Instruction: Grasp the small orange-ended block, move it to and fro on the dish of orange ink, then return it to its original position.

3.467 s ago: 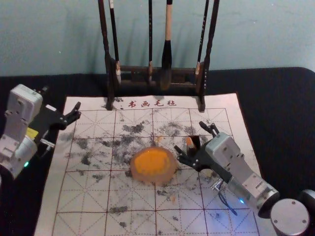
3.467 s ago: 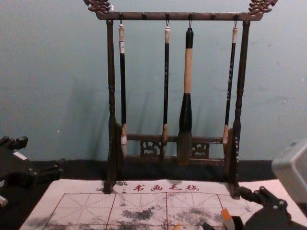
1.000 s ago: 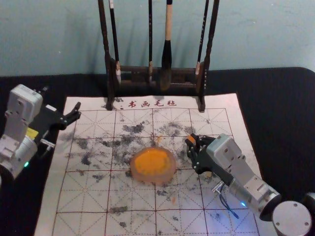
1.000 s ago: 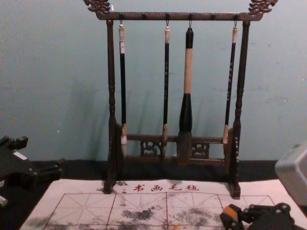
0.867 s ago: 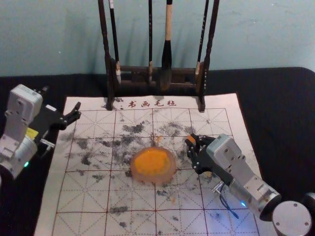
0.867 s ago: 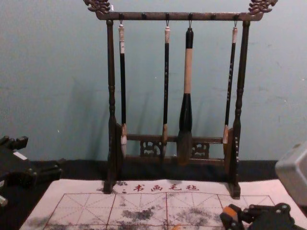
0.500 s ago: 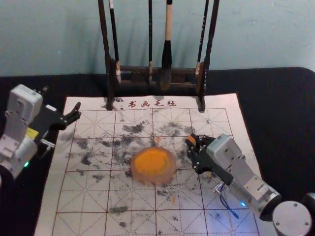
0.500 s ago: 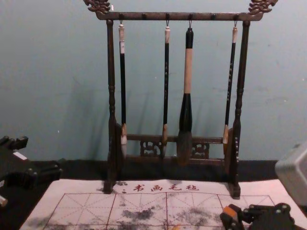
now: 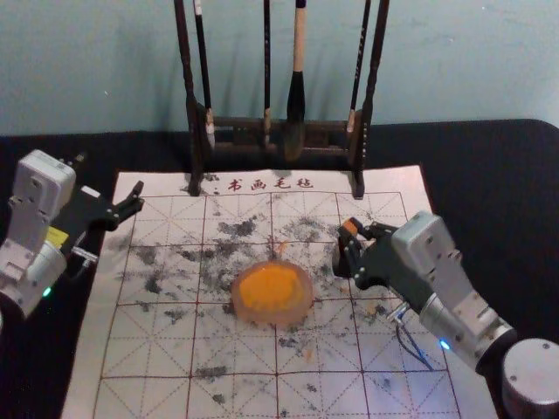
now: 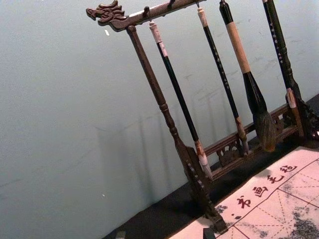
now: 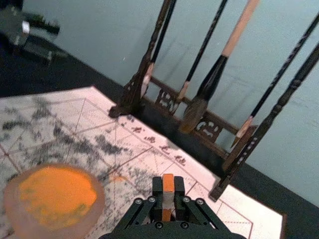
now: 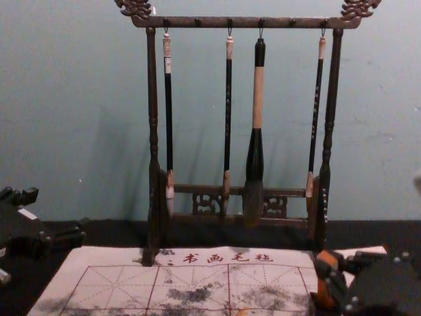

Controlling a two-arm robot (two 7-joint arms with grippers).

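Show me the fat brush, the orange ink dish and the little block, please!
Fat brush [image 12: 254,155]: chest view, black part below the pale wood.
Ink dish [image 9: 276,319]: head view, near rim.
Block [image 11: 168,183]: right wrist view, orange end.

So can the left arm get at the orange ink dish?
Probably yes: the left gripper hangs open by the mat's left edge, nothing standing between it and the dish; its reach I can't confirm.

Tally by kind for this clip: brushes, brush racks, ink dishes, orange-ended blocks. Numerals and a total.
Hanging brushes: 4
Brush rack: 1
Dish of orange ink: 1
Orange-ended block: 1
Total: 7
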